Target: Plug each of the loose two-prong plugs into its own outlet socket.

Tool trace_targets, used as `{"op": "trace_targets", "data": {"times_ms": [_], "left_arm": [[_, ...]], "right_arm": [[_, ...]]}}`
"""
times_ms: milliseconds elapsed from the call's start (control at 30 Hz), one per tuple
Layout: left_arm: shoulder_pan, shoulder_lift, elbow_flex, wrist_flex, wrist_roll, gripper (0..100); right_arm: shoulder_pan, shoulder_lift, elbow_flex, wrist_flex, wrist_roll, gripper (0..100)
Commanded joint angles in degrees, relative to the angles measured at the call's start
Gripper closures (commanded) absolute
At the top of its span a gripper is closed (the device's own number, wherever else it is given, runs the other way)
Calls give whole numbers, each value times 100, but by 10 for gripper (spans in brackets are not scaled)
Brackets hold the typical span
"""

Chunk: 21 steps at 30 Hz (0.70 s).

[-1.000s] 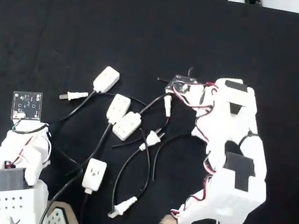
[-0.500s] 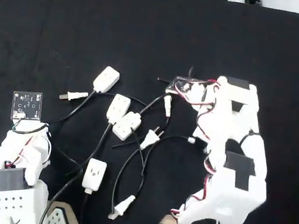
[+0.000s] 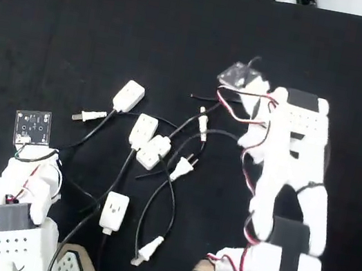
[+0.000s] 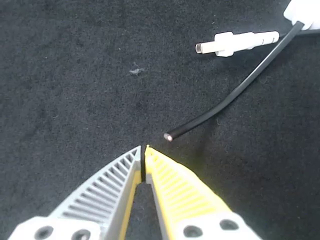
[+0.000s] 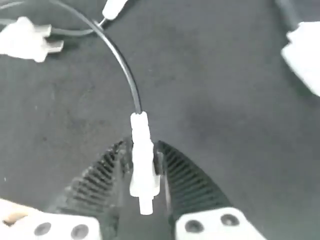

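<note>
Black cloth covers the tabletop [image 3: 81, 26] from edge to edge. Nearest the bases, the left pincer [image 4: 144, 150] hangs low over the cloth, its jaws pressed together on nothing. A bare cable end [image 4: 168, 136] lies just off its tip, and a loose white plug [image 4: 235, 42] lies farther out.

Also near, a single socket [image 3: 114, 211] and a stray plug [image 3: 149, 248] lie close together among crossing cords. Mid-tabletop, a socket pair [image 3: 144, 131] lies touching, with a two-prong plug [image 3: 184, 167] just beside it. Beyond them sits a far socket [image 3: 129, 96].

Farthest out, the right pincer [image 5: 141, 146] is clamped across the body of a held plug [image 5: 141, 170]. The plug's black cord [image 5: 125, 65] arcs away from the wrist. I cannot make out the prongs at the plug's inner end.

The plugs look light, hard and smooth, so they are likely to twist in a loose grip. The springy cord will probably tug one sideways. The best hold seems to be on the flat sides of the body, behind the prongs.

The sockets are light too, and may slide when pushed unless the other arm braces them. Tangled cords between the sockets stand in the way.
</note>
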Motion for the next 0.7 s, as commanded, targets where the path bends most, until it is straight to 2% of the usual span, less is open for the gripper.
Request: {"op": "trace_targets", "data": {"times_ms": [0,167,467,667], "left_arm": [[-57,-18,101,53,18,970],[-57,-18,101,53,18,970],[-57,-18,101,53,18,970],[-57,-18,101,53,18,970]], "right_arm": [[62,-752,-295,0,-484,987],[-26,-1191,-154,-334,-1134,987],[-316,-330,760,-1943,-2857,987],[-615,400,989,-2031,-3182,986]]}}
